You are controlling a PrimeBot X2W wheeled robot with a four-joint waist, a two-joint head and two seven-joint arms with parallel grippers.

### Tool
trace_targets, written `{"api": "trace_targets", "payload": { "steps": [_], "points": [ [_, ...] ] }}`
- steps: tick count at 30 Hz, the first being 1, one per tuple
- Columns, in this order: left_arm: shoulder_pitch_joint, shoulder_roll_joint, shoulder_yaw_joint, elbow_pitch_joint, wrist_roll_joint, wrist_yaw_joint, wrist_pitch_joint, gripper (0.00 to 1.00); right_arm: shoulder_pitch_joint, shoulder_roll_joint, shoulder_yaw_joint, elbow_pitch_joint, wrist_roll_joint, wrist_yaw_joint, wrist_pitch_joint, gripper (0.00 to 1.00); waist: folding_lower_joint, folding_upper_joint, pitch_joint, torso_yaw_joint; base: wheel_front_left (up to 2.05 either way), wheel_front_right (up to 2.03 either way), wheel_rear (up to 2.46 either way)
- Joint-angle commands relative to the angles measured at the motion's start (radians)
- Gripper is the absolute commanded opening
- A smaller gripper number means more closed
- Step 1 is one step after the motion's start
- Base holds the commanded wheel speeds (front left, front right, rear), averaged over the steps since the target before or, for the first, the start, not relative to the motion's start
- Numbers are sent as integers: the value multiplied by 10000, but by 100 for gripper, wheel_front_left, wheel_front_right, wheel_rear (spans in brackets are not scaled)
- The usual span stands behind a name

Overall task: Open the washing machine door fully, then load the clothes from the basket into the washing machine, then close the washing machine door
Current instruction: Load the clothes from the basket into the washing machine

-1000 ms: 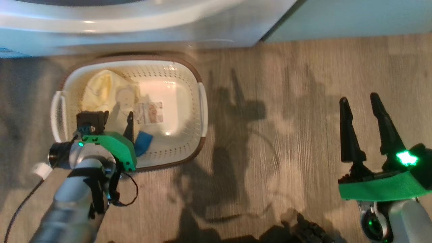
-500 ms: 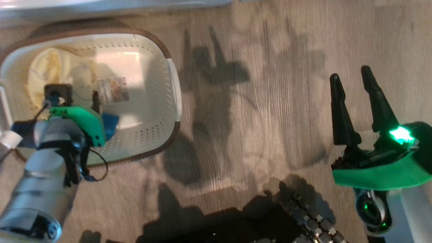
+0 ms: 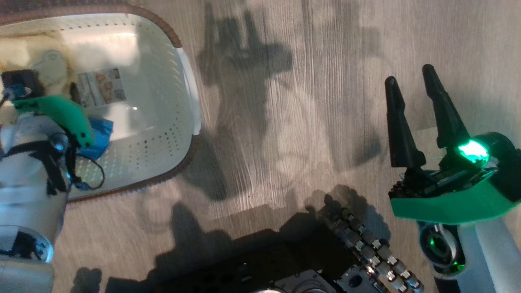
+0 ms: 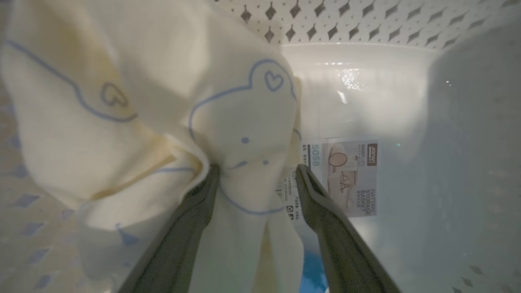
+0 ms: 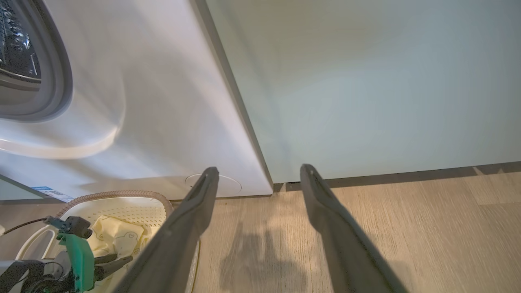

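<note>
The cream perforated basket (image 3: 163, 122) stands on the floor at the upper left of the head view. My left gripper (image 4: 258, 167) reaches down into it, open, its fingers either side of a pale-yellow garment (image 4: 244, 122) with blue line drawings. A small blue piece (image 3: 97, 136) lies beside the green left wrist (image 3: 57, 114). My right gripper (image 3: 408, 75) hangs open and empty over bare floor, away from the basket. The white washing machine (image 5: 154, 101) rises behind the basket (image 5: 122, 194), its grey gasket (image 5: 57, 81) and steel drum (image 5: 16, 49) exposed. The door is out of view.
A pale green cabinet panel (image 5: 366, 81) stands to the right of the washer. Wood floor (image 3: 285, 122) stretches between the basket and my right arm. My dark base with its cable chain (image 3: 366, 252) sits at the bottom of the head view.
The head camera has tilted down, so the washer has left the top of its view. My left gripper has gone deeper into the basket, toward the yellow garment. The right gripper stays open.
</note>
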Motion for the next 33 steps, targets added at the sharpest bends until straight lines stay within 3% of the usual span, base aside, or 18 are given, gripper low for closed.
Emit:
{"api": "trace_targets", "payload": {
  "steps": [1,7,8,9,10,20,33],
  "points": [
    [134,501,248,102,-65,129,19,100,248,-96,195,-302,93,-29,-65,100,-2,0,151,-130,0,0,0],
    [-175,681,243,415,-108,378,306,100,182,-96,312,-264,190,-29,-65,100,-2,0,356,-278,0,0,0],
    [-205,696,229,453,-111,385,365,80,174,-96,321,-260,206,-29,-65,100,-2,0,370,-286,0,0,0],
    [-231,709,198,484,-96,405,404,44,163,-96,329,-253,221,-29,-65,100,-2,0,376,-291,0,0,0],
    [-249,696,185,514,-104,408,452,0,149,-96,336,-239,229,-29,-65,100,-2,0,371,-287,0,0,0],
    [-258,480,-15,669,-105,390,556,0,75,-96,272,-178,201,-29,-65,100,-2,0,137,-106,0,0,0],
    [-156,-340,-914,424,542,383,-396,0,262,-96,-99,-35,-201,-29,-65,100,-2,0,-797,528,0,0,0]
  ]
}}
